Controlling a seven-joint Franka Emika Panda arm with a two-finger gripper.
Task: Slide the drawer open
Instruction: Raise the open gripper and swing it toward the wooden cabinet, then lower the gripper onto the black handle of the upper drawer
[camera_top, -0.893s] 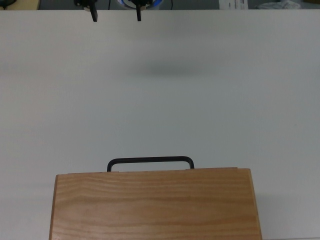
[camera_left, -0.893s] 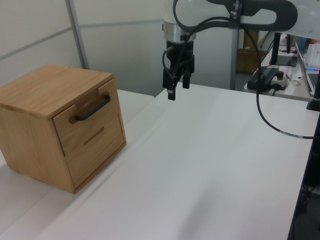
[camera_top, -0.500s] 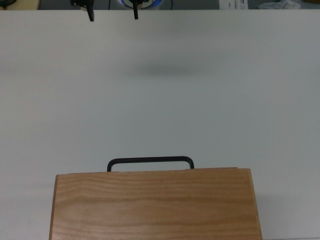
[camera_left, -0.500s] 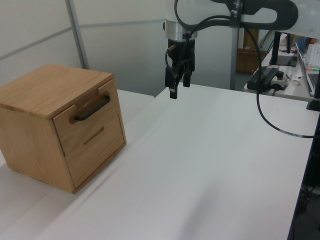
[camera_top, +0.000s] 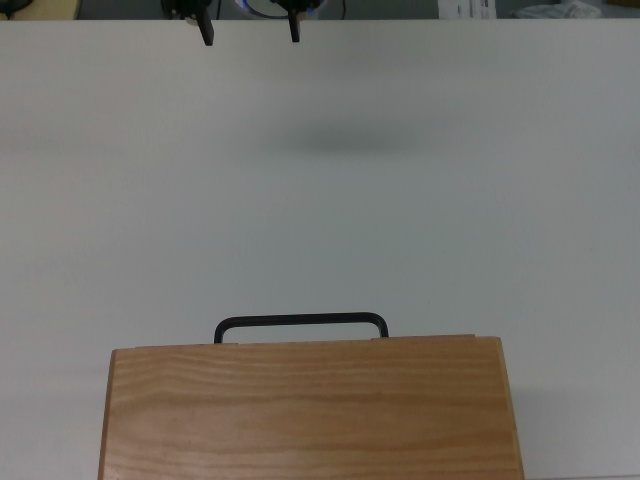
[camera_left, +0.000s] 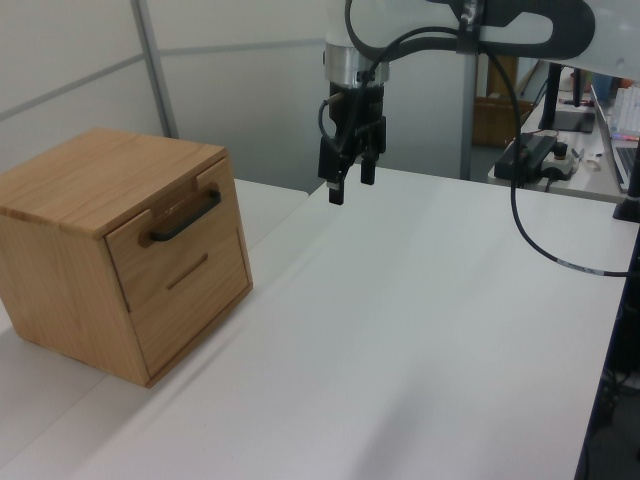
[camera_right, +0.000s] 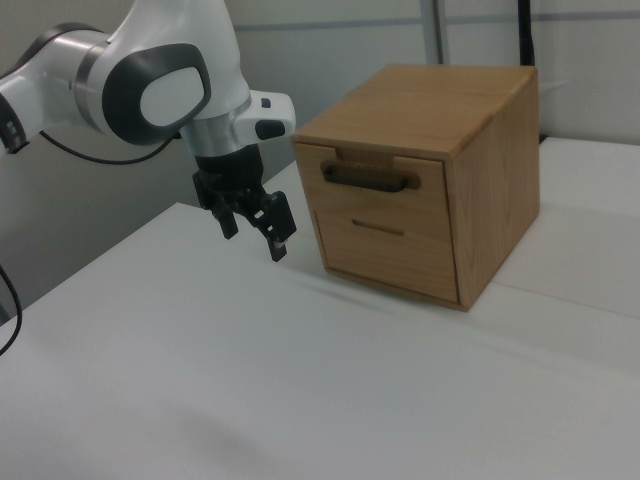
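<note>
table (camera_left: 420, 330): white, wide | wall panels (camera_left: 240, 90): pale grey | far desk (camera_left: 560, 170): cluttered, perhaps electronics

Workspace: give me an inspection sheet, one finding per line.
Surface: white table, bare around the cabinet.
Job's things: wooden cabinet near the table edge; drawer shut, flush with the front, black handle untouched.
Clutter: nothing seen on the table.
Grippers: gripper open, hanging in the air, well apart from the handle.
Cables: black cable looping from the arm.
Surroundings: wall panels behind; desk with gear at the left view's right.
</note>
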